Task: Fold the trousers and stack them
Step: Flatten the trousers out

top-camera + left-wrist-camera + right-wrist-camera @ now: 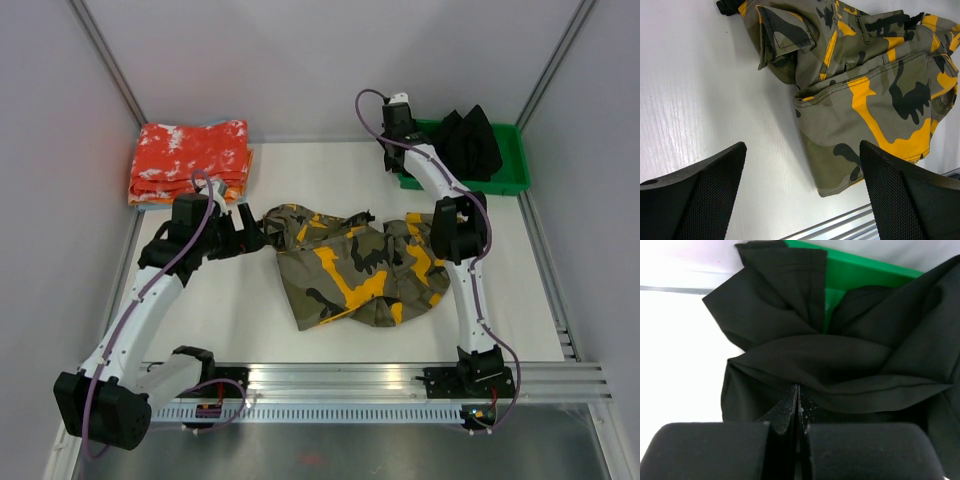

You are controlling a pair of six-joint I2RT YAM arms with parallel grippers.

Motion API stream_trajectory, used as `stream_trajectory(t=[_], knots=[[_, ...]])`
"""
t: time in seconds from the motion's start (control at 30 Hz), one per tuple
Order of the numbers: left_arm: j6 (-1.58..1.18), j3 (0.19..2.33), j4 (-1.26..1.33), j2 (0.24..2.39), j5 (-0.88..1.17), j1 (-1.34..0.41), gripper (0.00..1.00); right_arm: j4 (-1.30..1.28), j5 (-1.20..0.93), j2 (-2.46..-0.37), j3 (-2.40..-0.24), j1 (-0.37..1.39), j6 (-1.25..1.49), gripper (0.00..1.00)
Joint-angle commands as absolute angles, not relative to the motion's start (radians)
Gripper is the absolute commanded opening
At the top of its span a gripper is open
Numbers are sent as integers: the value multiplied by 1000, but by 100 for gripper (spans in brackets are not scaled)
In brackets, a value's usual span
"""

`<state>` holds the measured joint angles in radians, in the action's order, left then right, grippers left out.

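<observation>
Left tool [802, 145] gapes wide by the trousers [875, 100]; right tool [797, 390] pinches the black garment [840, 360] in the bin [860, 270].

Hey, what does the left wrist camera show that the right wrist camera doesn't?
Only the left wrist view: the camouflage trousers, lying crumpled, and the left hand, open and holding nothing. Only the right wrist view: the black garment spilling over the green bin, with the right hand shut on one of its folds. Both: the white table, and each camera's own hand along the bottom edge.
</observation>
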<state>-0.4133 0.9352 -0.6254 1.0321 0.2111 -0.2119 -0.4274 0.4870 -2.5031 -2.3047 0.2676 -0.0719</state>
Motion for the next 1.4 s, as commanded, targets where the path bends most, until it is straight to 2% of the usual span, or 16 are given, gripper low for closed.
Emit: stream_trajectory(t=[0.0, 0.17, 0.27, 0.3, 0.33, 0.4, 0.43, 0.6, 0.87, 1.1, 1.17, 1.23, 1.27, 1.37], knots=[[-397, 939, -586, 1028, 216, -216, 100, -437, 462, -2381, -2368, 226, -28, 0], [-400, 933, -581, 1022, 224, -218, 100, -422, 387, -2247, -2338, 134, 41, 0], [-402, 928, -574, 1014, 227, -218, 100, -445, 206, -2204, -2303, 92, 43, 2], [-402, 927, -572, 1012, 227, -216, 100, -463, 162, -2207, -2296, 92, 31, 13], [-402, 925, -571, 1014, 229, -218, 100, -475, 59, -2207, -2277, 95, 9, 53], [-403, 925, -566, 1017, 230, -216, 100, -460, 17, -2197, -2193, 107, 9, 82], [-405, 928, -566, 1019, 233, -218, 100, -465, 9, -2200, -2178, 124, 9, 93], [-397, 933, -577, 1014, 230, -216, 100, -509, 70, -2278, -2174, 196, -51, 98], [-385, 931, -589, 1023, 216, -216, 100, -512, 296, -2396, -2210, 264, -97, 98], [-383, 922, -589, 1031, 210, -218, 100, -466, 489, -2410, -2152, 281, -146, 96], [-382, 922, -589, 1035, 210, -216, 100, -460, 518, -2421, -2154, 281, -156, 90], [-385, 925, -589, 1037, 212, -216, 100, -456, 522, -2425, -2155, 281, -163, 75], [-384, 927, -588, 1038, 210, -218, 100, -454, 512, -2425, -2158, 281, -160, 59], [-384, 927, -584, 1042, 212, -216, 100, -451, 485, -2428, -2169, 282, -155, 39]])
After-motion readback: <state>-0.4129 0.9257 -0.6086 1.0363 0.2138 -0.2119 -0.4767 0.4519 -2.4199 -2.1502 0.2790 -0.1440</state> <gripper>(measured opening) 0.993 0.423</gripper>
